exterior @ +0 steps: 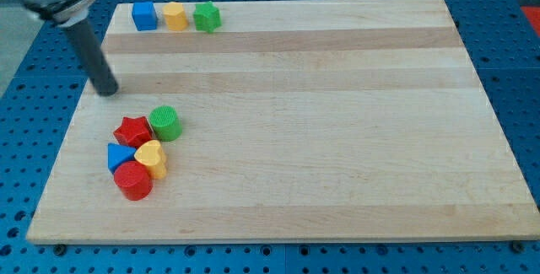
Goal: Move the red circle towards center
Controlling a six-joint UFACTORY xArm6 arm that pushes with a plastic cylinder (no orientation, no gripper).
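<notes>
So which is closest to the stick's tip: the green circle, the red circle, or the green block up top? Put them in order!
From my tip:
1. Green circle, just below-right.
2. Red circle, bottom of the cluster.
3. Green block, top row, right of my tip.

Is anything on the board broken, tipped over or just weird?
Nothing stands out. Three blocks, blue, yellow and green, line the view's top. Five huddle at lower left: red star, green circle, blue triangle, yellow heart, red circle. My tip is above them.
</notes>
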